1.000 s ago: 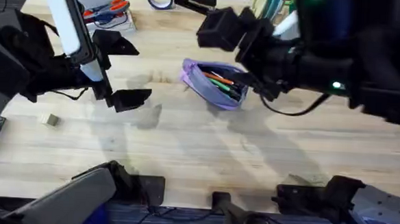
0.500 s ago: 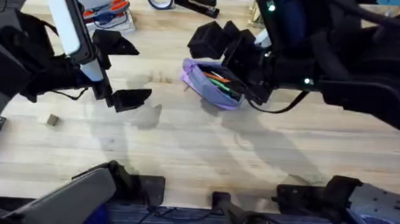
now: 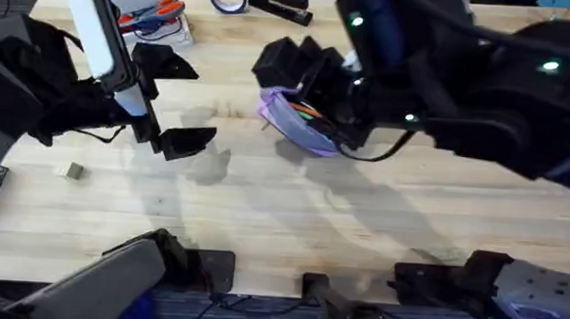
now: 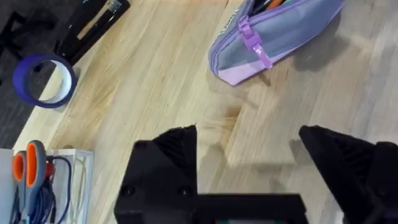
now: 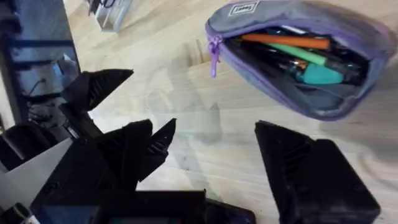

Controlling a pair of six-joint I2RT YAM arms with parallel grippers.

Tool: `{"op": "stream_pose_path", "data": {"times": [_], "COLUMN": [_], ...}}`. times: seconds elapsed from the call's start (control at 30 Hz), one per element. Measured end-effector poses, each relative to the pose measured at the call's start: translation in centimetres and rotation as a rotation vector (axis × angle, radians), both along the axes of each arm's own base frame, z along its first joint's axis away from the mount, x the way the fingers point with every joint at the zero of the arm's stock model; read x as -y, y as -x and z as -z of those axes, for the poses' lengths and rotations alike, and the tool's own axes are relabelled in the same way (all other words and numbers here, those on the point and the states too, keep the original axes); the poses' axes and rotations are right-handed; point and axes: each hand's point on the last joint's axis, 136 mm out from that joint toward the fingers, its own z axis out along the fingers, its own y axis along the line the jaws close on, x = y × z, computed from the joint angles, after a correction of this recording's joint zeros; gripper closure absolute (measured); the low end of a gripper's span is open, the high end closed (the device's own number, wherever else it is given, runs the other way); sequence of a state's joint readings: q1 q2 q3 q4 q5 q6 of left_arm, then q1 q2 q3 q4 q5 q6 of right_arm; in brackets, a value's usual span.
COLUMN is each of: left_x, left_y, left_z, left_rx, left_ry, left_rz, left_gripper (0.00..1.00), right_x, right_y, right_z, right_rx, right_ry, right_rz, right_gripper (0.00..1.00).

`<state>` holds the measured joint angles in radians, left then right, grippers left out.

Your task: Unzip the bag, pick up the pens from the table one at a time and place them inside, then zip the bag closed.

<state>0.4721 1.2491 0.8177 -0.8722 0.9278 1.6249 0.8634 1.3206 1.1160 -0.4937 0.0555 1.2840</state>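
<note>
- The bag point(image 5: 292, 59) lies unzipped on the table point(image 3: 292, 218), mouth gaping; you can see its purple zipper pull point(image 5: 214, 53) hanging at one end.
- Inside the bag: the orange pen point(image 5: 286, 41) and the green pen point(image 5: 298, 56), side by side, with a teal item point(image 5: 320, 74) touching the green one.
- Your right gripper point(image 5: 214, 140) hovers just beside the bag, fingers spread wide, grasping nothing.
- Your left gripper point(image 4: 249, 146) sits well apart from the bag, jaws released and empty, bare wood between them.
- Blue tape roll point(image 4: 43, 78) and orange-handled scissors point(image 4: 28, 171) lie well beyond the bag, near the table edge.
</note>
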Motion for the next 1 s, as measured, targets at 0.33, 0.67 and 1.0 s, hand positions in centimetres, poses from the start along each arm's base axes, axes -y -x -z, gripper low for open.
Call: {"op": "stream_pose_path", "data": {"times": [0.33, 0.67, 1.0], "left_x": [0.0, 0.0, 0.0], "left_y": [0.0, 0.0, 0.0], "left_z": [0.0, 0.0, 0.0], "left_rx": [0.0, 0.0, 0.0], "left_ry": [0.0, 0.0, 0.0], "left_rz": [0.0, 0.0, 0.0], "left_gripper": [0.008, 0.008, 0.008], "right_x": [-2.1, -3.4, -4.3], "right_y": [-0.6, -1.7, -2.5], "right_z": [2.5, 4.2, 5.6], "right_rx": [-0.026, -0.033, -0.037], "right_ry": [0.017, 0.015, 0.016], "right_rz": [-0.014, -0.007, -0.004], "right_gripper": [0.005, 0.005, 0.005]}}
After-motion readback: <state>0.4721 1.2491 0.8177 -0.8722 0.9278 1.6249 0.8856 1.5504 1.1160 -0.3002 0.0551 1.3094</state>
